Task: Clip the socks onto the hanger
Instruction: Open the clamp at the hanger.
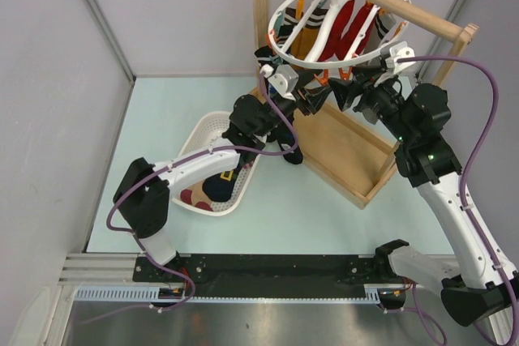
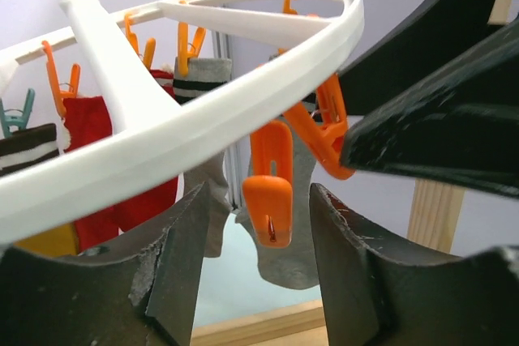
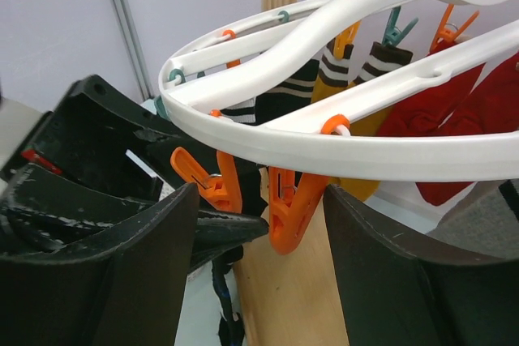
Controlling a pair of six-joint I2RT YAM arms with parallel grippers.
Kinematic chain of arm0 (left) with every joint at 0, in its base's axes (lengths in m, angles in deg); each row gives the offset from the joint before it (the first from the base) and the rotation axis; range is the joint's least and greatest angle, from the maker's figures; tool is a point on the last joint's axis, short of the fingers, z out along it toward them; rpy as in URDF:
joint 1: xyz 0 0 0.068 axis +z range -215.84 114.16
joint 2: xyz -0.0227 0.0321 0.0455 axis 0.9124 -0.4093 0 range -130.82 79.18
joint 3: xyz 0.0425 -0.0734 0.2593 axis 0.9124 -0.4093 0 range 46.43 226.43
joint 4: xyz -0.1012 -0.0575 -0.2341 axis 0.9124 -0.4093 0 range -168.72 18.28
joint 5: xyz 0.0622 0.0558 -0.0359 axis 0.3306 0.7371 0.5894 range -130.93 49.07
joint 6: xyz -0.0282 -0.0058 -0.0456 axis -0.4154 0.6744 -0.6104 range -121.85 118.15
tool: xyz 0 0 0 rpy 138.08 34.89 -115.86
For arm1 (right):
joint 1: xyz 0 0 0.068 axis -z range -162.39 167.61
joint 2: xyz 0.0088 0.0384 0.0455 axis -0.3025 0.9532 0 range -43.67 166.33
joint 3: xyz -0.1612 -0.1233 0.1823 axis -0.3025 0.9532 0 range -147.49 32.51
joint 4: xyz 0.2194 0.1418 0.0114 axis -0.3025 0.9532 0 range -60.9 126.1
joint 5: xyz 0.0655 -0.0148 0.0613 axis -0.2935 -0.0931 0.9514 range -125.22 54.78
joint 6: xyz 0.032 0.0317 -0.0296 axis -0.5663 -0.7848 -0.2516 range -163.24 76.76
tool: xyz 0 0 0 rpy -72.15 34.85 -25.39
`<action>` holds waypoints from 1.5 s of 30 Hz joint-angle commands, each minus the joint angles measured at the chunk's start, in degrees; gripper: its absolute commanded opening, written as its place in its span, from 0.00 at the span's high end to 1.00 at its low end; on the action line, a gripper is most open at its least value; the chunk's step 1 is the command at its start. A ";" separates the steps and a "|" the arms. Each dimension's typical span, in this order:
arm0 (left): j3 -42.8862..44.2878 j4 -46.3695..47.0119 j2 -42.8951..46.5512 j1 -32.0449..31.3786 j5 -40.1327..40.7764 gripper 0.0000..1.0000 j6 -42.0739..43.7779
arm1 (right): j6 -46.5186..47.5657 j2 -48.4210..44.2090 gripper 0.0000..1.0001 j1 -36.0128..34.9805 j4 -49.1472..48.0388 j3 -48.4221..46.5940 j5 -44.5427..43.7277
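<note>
The white ring hanger (image 1: 329, 18) hangs from the wooden rail, with red, mustard, striped and grey socks (image 1: 349, 26) clipped on it. My left gripper (image 1: 312, 96) is under its front rim (image 2: 243, 103). Its jaws (image 2: 261, 200) stand apart around an empty orange clip (image 2: 270, 192), with no contact showing. My right gripper (image 1: 347, 91) faces it. Its jaws (image 3: 261, 196) stand apart around another orange clip (image 3: 292, 208). A dark sock with blue marks (image 3: 223, 305) dangles below the left gripper's fingers (image 3: 235, 228). What holds it is hidden.
A white basket (image 1: 197, 139) with more socks (image 1: 219, 188) sits on the table under the left arm. The wooden frame's base tray (image 1: 349, 160) and posts (image 1: 259, 6) stand right under the hanger. A grey wall closes the left side.
</note>
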 commanded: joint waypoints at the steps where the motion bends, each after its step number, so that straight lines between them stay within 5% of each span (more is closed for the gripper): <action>1: 2.70 3.23 -1.18 0.33 -2.06 0.44 -1.81 | -0.73 -1.89 0.33 -0.01 -2.64 -1.67 0.80; 6: 3.40 4.46 -1.98 0.33 -2.15 0.50 -1.89 | -0.73 -2.34 0.33 -0.01 -2.55 -1.67 0.80; 16: 1.82 5.61 -1.45 0.24 -1.80 0.88 -1.72 | -2.84 -4.00 0.33 -0.01 -3.43 -1.67 2.20; 21: -0.11 4.65 0.04 0.24 -1.62 0.98 -1.63 | -6.00 -4.71 0.33 -0.01 -4.75 -1.67 5.10; 30: -0.64 -3.96 4.61 -0.55 -0.66 1.00 1.97 | -10.40 -2.34 0.43 -0.53 -7.12 -1.67 10.29; 45: 1.90 -13.81 7.07 -2.22 0.13 0.98 8.21 | -13.74 3.02 0.44 -0.80 -10.02 -1.76 12.23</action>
